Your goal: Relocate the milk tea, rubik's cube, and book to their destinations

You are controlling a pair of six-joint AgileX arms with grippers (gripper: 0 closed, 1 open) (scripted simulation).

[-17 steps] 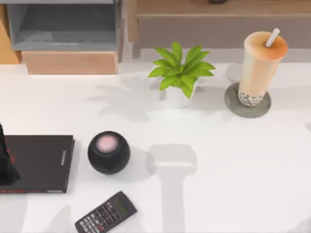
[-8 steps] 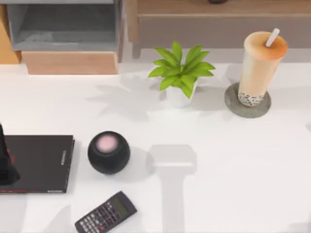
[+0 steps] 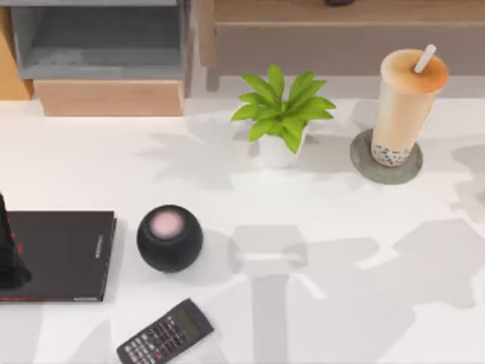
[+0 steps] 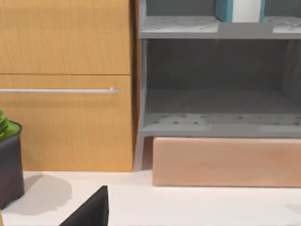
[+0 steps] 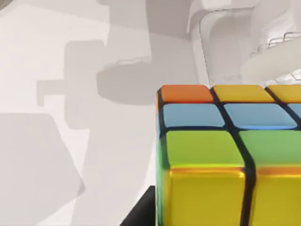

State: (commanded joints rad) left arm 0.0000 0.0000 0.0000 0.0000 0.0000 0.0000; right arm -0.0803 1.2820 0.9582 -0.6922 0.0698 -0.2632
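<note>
Left of the potted plant (image 3: 282, 117), no writing is legible on the black book (image 3: 64, 254), dark round speaker (image 3: 170, 237) or calculator (image 3: 166, 332), open white table (image 3: 356, 227) spreads below it, the milk tea (image 3: 405, 102) stands on its grey coaster (image 3: 362, 163) to the right, the teal book (image 4: 237, 9) sits upright on the upper grey shelf (image 4: 188, 26), and the rubik's cube (image 5: 225, 155) looms close before the right wrist camera, grip impossible to tell.

Robot arm parts showing in black and pale grey.
A matte black hand (image 3: 9, 254) is showing; pale grey-white moulded arm casing (image 5: 244, 42) is showing too.
</note>
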